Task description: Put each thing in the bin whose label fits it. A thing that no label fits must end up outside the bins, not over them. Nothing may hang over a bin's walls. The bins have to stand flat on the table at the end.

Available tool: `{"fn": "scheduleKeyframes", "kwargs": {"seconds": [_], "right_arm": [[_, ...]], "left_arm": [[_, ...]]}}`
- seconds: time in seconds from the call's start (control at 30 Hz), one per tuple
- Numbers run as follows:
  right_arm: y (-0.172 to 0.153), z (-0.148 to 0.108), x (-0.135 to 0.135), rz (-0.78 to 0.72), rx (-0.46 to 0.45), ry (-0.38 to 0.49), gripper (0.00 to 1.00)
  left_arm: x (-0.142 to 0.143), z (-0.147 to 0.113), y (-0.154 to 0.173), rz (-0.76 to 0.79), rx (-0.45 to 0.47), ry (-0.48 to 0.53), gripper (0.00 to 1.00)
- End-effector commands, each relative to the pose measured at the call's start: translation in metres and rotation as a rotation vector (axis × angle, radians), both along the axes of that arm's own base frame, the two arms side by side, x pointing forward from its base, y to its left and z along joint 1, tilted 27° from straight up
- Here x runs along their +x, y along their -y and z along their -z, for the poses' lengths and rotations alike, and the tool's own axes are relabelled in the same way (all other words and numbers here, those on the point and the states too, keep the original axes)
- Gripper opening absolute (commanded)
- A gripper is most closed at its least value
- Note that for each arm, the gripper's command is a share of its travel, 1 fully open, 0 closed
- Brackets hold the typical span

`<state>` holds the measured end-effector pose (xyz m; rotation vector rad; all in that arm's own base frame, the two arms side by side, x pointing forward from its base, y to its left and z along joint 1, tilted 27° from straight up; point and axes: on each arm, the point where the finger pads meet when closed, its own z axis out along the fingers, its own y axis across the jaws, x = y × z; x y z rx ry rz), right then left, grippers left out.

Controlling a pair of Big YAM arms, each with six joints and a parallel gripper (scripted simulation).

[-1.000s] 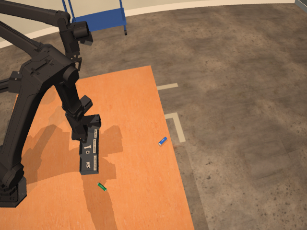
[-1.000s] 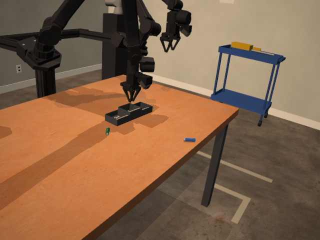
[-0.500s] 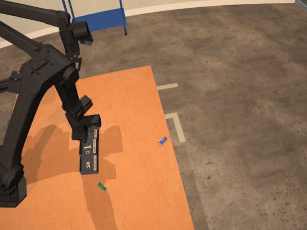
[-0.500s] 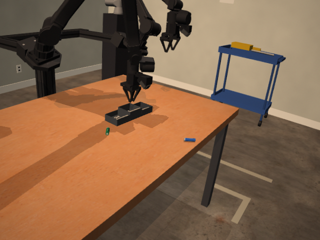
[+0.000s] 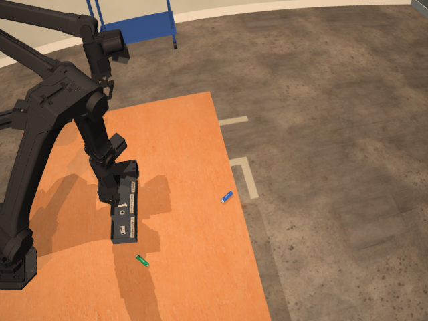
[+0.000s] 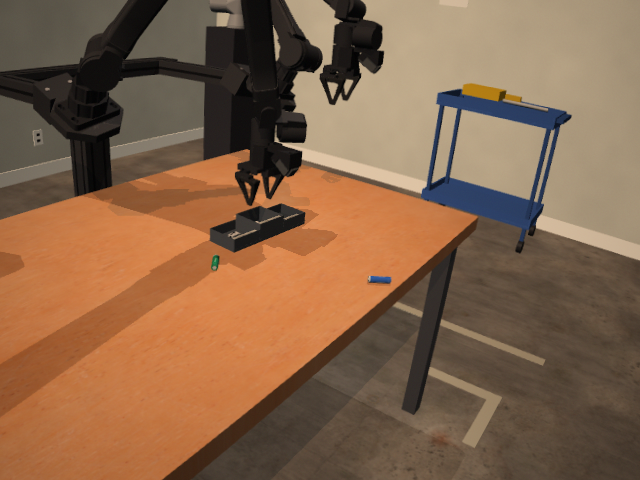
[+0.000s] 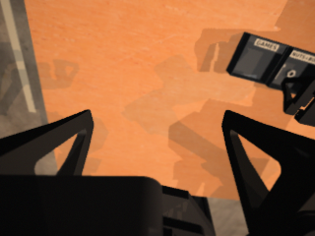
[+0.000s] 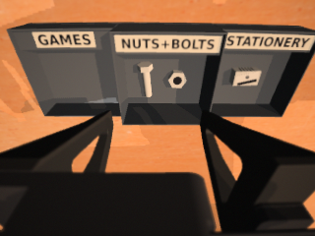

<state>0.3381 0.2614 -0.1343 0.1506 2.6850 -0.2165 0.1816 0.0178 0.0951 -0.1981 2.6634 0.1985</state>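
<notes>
Right gripper [image 5: 115, 202] [image 6: 260, 200] [image 7: 290, 109] [image 8: 157, 114]: parted fingers, nothing between them, just above the middle of the bins
Left gripper [image 5: 109, 96] [image 6: 339, 101] [image 7: 157, 117]: wide open and bare, high up on the cart side
Nuts+bolts bin [image 5: 128, 208] [image 6: 263, 229] [image 7: 278, 80] [image 8: 164, 58]: taller dark walls, with a pale hex-headed bolt [image 5: 122, 204] [image 8: 146, 81] and a six-sided nut [image 5: 120, 212] [image 7: 288, 74] [image 8: 170, 80] inside
Stationery bin [image 5: 119, 223] [image 6: 235, 242] [image 8: 246, 95]: low walls; a small pale block [image 5: 122, 230] [image 6: 233, 234] [image 8: 246, 76] with a dark slanted slot, maybe a sharpener
Games bin [image 5: 126, 186] [image 6: 294, 222] [image 7: 253, 64] [image 8: 74, 74]: smooth, grey-floored, nothing plain to see in it
Blue battery [image 5: 227, 196] [image 6: 379, 280]: a slick cylinder on its side, close to the desk [image 5: 193, 138] [image 6: 258, 335] [image 7: 123, 29] [image 8: 148, 10] edge nearest me
Green battery [image 5: 142, 261] [image 6: 215, 262]: lying beyond the bins' stationery end, well in from that same edge; no label suits either battery, so I'd leave both out
Step in hand: likely finishing at the nuts+bolts bin and drawing away
Doing it well: lift straight up before swinging aside, fingers clear of the raised walls, so the bins stay flat and nothing gets hooked
Risk: a brushed battery could roll, the blue one perhaps off the edge

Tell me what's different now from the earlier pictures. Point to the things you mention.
The right pincer [image 5: 114, 200] [image 6: 260, 200] [image 7: 298, 85] [image 8: 157, 117] has spread its fingers apart above the bins [image 5: 124, 240] [image 6: 258, 236] [image 7: 250, 78] [image 8: 162, 119]; no thing is seen taken or released. The left pincer [image 5: 108, 96] [image 6: 339, 100] [image 7: 157, 117], bins, green cylinder [image 5: 142, 261] [image 6: 215, 262] and blue cylinder [image 5: 227, 196] [image 6: 379, 280] look unmoved.
</notes>
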Motion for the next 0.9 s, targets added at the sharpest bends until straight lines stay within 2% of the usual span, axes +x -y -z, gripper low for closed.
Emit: {"fn": "scheduleKeyframes", "kwargs": {"seconds": [0.0,0.33,0.43,0.67,0.87], "right_arm": [[-0.008,-0.021,-0.008,0.001,0.014,0.014,1.00],[-0.015,-0.057,-0.026,0.001,0.015,0.013,1.00],[-0.007,-0.060,-0.021,0.027,0.015,0.013,1.00],[-0.020,-0.085,-0.039,0.001,0.015,0.013,1.00],[-0.037,-0.115,-0.040,0.002,0.041,0.031,1.00]], "left_arm": [[-0.005,0.005,-0.002,-0.001,0.002,-0.014,1.00],[-0.005,0.005,-0.002,-0.001,0.002,-0.014,1.00],[-0.005,0.005,-0.002,-0.001,0.002,-0.014,1.00],[-0.005,0.005,-0.002,-0.001,0.002,-0.014,1.00],[-0.005,0.005,-0.002,-0.001,0.002,-0.014,1.00]]}}
